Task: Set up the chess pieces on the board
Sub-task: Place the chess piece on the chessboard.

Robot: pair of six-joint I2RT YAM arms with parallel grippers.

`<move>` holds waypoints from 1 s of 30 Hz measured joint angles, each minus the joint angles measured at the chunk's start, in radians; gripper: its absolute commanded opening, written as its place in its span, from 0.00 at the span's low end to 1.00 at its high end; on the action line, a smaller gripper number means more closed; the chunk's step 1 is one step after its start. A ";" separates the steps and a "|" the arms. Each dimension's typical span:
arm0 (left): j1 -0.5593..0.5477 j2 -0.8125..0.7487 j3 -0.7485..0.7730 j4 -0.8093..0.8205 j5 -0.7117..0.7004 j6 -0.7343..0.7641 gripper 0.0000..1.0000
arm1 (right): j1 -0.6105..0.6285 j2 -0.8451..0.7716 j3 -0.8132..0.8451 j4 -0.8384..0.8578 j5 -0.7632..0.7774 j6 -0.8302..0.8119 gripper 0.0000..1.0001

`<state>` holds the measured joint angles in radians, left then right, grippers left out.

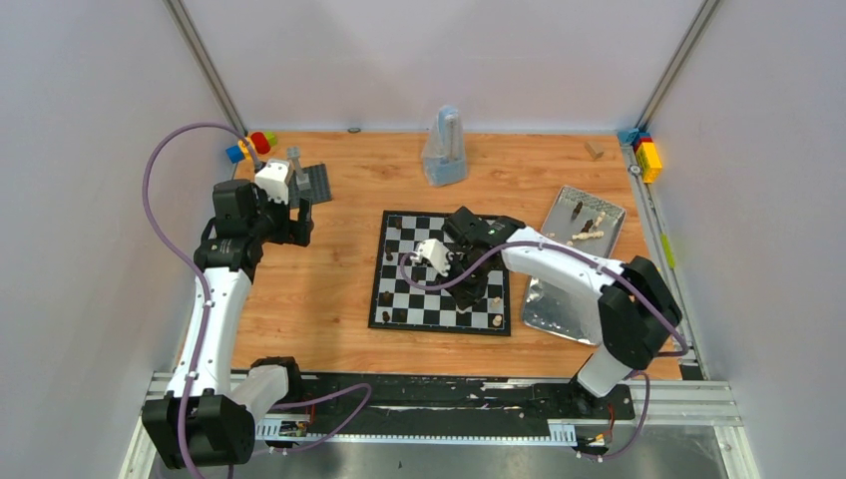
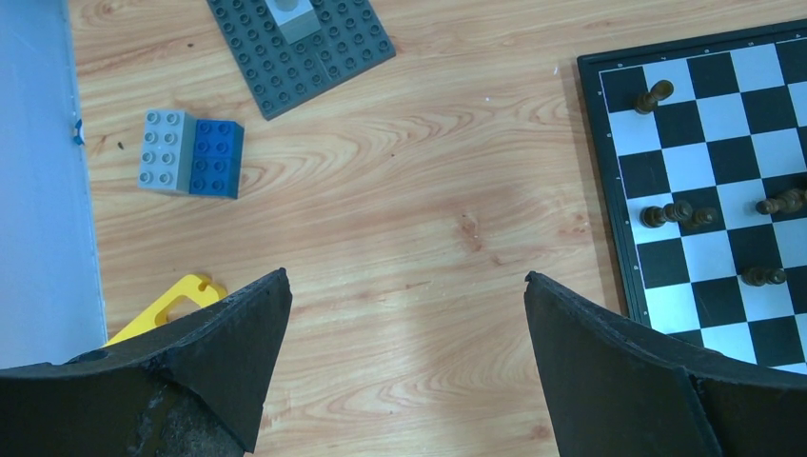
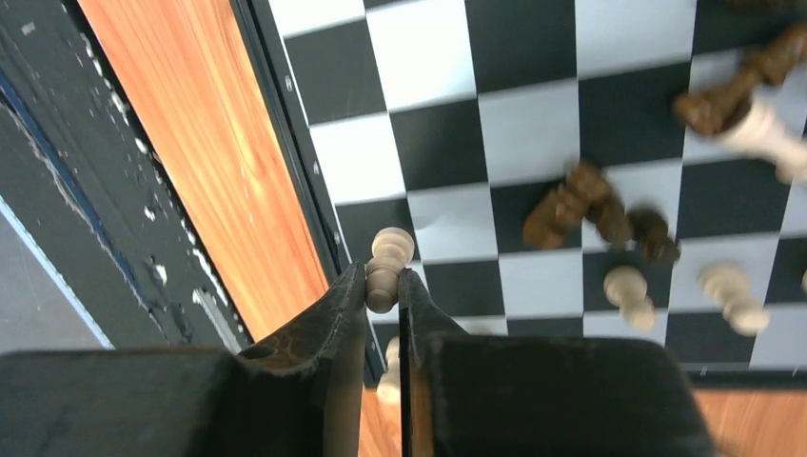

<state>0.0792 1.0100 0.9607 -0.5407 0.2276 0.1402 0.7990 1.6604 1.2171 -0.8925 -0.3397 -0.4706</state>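
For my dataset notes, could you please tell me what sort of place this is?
Probably a lab robot test cell: plain white walls box in a wooden table, two arms are bolted to a metal rail at its near edge, and the props are a chessboard and toy blocks.

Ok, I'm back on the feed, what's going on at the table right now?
The right pincer is shut on a pale cream chess piece by the near edge of the black-and-white checked chessboard. A few dark brown pieces and pale pieces lie scattered on the board, not in rows. More wait in the shiny silver metal tray to its right. The left pincer is open and empty over bare wood, near the dark grey studded baseplate.
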 measured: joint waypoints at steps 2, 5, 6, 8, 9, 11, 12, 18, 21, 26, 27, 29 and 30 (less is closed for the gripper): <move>0.000 0.000 -0.001 0.001 0.000 0.000 1.00 | -0.019 -0.054 -0.047 -0.007 0.010 0.000 0.00; 0.000 0.000 -0.001 0.003 0.001 0.000 1.00 | -0.049 -0.122 -0.105 -0.008 0.017 0.000 0.01; 0.000 0.000 -0.001 0.003 0.001 0.000 1.00 | -0.058 -0.141 -0.118 -0.008 0.017 0.001 0.01; 0.000 0.000 -0.001 0.004 0.004 0.001 1.00 | -0.081 -0.179 -0.140 -0.006 0.017 0.001 0.01; 0.000 0.000 -0.001 0.005 0.004 0.001 1.00 | -0.090 -0.193 -0.146 -0.006 0.017 0.001 0.02; 0.000 0.000 -0.001 0.006 0.007 0.001 1.00 | -0.113 -0.216 -0.151 -0.004 0.016 0.001 0.02; 0.000 0.000 -0.001 0.006 0.008 0.001 1.00 | -0.123 -0.221 -0.151 -0.001 0.015 0.001 0.02; 0.000 0.000 -0.001 0.006 0.011 0.001 1.00 | -0.196 -0.224 -0.150 0.029 0.018 0.005 0.02; 0.000 0.000 -0.001 0.006 0.016 0.001 1.00 | -0.238 -0.211 -0.144 0.036 0.024 0.007 0.02; 0.000 0.000 -0.002 0.006 0.022 0.001 1.00 | -0.299 -0.183 -0.123 0.045 0.034 0.009 0.02; 0.000 0.000 -0.003 0.007 0.024 0.001 1.00 | -0.305 -0.179 -0.120 0.045 0.035 0.009 0.02; 0.000 0.000 -0.006 0.006 0.026 0.001 1.00 | -0.316 -0.172 -0.116 0.048 0.038 0.009 0.03; 0.000 0.000 -0.006 0.006 0.027 0.002 1.00 | -0.319 -0.167 -0.115 0.049 0.039 0.009 0.03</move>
<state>0.0792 1.0100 0.9543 -0.5343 0.2543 0.1417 0.4797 1.4929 1.1019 -0.8433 -0.3004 -0.4618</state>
